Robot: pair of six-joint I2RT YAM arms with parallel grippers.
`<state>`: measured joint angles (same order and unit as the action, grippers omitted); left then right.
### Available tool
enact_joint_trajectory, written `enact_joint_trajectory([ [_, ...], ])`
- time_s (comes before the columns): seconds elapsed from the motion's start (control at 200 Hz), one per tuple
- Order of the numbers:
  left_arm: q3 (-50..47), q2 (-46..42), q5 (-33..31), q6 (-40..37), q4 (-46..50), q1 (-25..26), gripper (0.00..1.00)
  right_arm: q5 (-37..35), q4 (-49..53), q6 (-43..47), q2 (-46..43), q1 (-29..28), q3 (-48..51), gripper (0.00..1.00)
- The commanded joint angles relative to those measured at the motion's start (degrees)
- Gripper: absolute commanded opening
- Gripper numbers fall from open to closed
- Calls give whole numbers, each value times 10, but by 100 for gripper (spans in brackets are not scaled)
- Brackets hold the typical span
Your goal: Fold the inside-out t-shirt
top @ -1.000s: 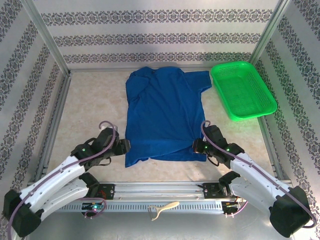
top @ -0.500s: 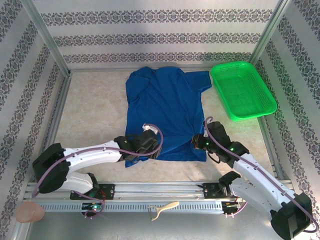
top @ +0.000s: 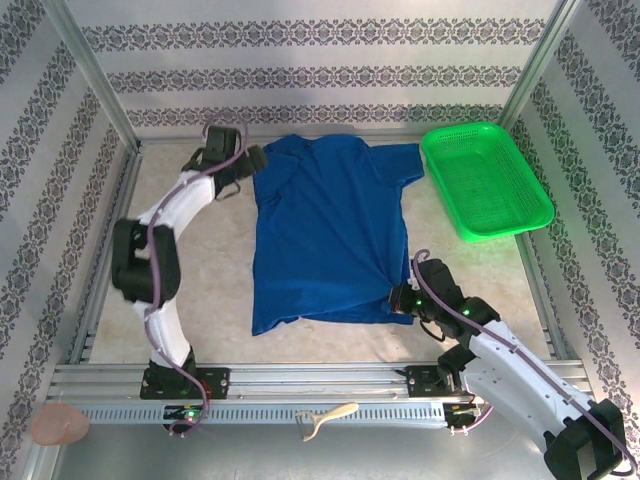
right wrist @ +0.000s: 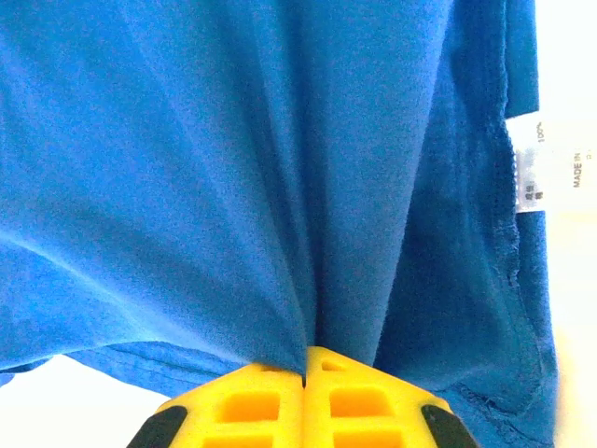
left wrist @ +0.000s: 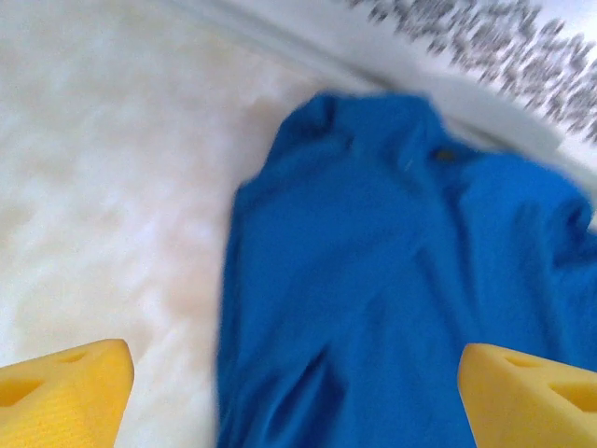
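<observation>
The royal-blue t-shirt (top: 330, 235) lies spread flat on the pale table, collar toward the back wall. My left arm stretches to the far left, and its gripper (top: 248, 163) hovers beside the shirt's far-left shoulder. In the left wrist view that gripper (left wrist: 297, 385) is open, its yellow fingertips (left wrist: 70, 387) wide apart over the blue cloth (left wrist: 392, 271), holding nothing. My right gripper (top: 400, 297) sits at the near-right hem. In the right wrist view its yellow fingers (right wrist: 270, 397) are shut on a pinched fold of the t-shirt (right wrist: 187, 168), with a white care label (right wrist: 528, 164) showing on the seam.
A green mesh basket (top: 487, 178) stands at the back right, just off the shirt's sleeve. Patterned walls and metal rails enclose the table on three sides. A cream tool (top: 326, 416) lies on the front rail and a pinkish object (top: 58, 424) at the near left corner.
My left arm let go at the near-left hem, swung across to the far-left shoulder of the shirt and opened wider. The right gripper stays shut on the near-right hem.
</observation>
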<state>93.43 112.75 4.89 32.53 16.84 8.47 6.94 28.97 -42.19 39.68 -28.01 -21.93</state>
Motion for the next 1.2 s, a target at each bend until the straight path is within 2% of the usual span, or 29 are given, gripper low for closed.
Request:
enact_joint_trajectory([
  [0.0, 157, 120, 57, -46, 107, -1, 90, -3, 6, -11, 1, -7, 10, 0],
  [0.235, 576, 401, 75, -54, 265, -6, 91, -2, 4, -1, 32, -6, 4, 0],
  [0.31, 644, 452, 84, -44, 277, -8, 91, -3, -2, 0, 43, -6, 3, 0],
  [0.485, 596, 459, 82, -30, 246, -13, 91, -5, -12, 0, 61, -6, -4, 0],
  [0.545, 592, 462, 90, -33, 244, -13, 83, -5, -14, 0, 64, -6, -6, 0],
  [0.605, 592, 467, 95, -35, 244, -13, 59, -6, -14, 2, 68, -6, -10, 0],
  [0.694, 590, 465, 95, -40, 241, -15, 8, -5, -13, 5, 73, -5, -13, 0],
  [0.719, 589, 461, 90, -43, 242, -16, 0, -5, -14, 6, 73, -5, -14, 0],
  [0.869, 544, 402, 54, -63, 215, -26, 0, -7, -15, 3, 74, -3, -13, 0],
  [1.084, 354, 263, -4, -43, 103, -62, 0, -7, -17, -1, 71, 0, -11, 0],
  [1.194, 287, 226, -1, -28, 69, -82, 0, -3, -22, -1, 72, 1, -10, 0],
])
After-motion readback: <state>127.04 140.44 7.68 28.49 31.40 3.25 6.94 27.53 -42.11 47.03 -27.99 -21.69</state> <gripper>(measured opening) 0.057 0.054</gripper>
